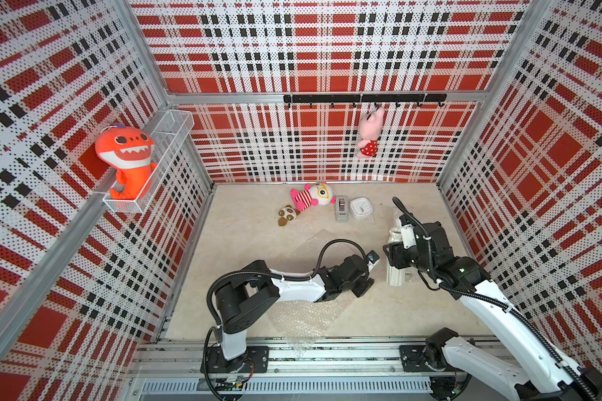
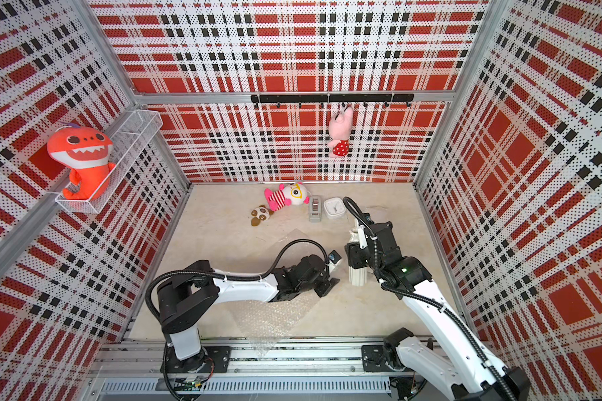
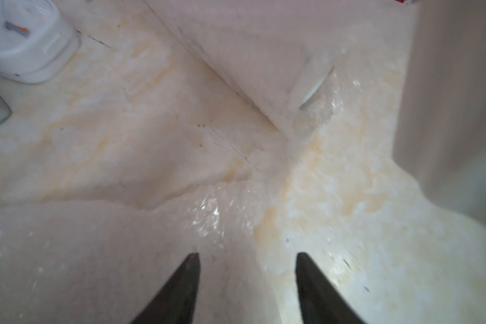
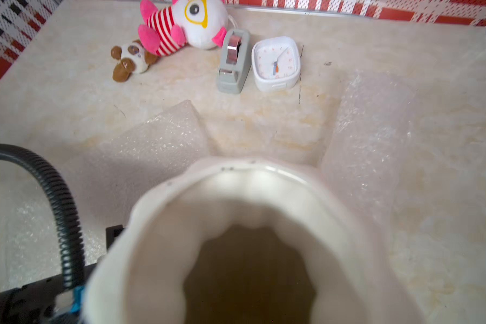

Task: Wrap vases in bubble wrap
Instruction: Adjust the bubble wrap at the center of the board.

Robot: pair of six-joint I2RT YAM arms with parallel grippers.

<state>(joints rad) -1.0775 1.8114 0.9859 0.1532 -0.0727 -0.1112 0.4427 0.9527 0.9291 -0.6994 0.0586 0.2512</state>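
Dark fingers (image 3: 180, 294) of the left gripper (image 3: 247, 280) stand apart, released and gripping nothing; bubble wrap (image 3: 96, 252) lies right under them. The black body of the right gripper (image 1: 395, 258) is set over the top of the taller vase (image 1: 395, 277), and its fingers are clenched on it.

On the marbled desk (image 1: 244, 250) the largest thing is that sheet (image 1: 299, 319), spread from the middle toward the front edge, where one corner hangs over; the left arm (image 1: 292, 288) reaches across it. The taller vase is held up over the right half of the desk, near the sheet's right corner, and the right wrist view looks into its scalloped mouth. Behind it, toward the back edge, the slimmer vase (image 1: 394, 231) shows in part beside the right arm (image 1: 466, 277), with a second sheet (image 4: 371, 134) about it; how far it is covered we cannot tell. Along the back edge lie a striped plush toy (image 1: 311, 196), a white clock (image 1: 361, 207), a grey tape dispenser (image 1: 341, 208) and a small brown plush (image 1: 287, 215).
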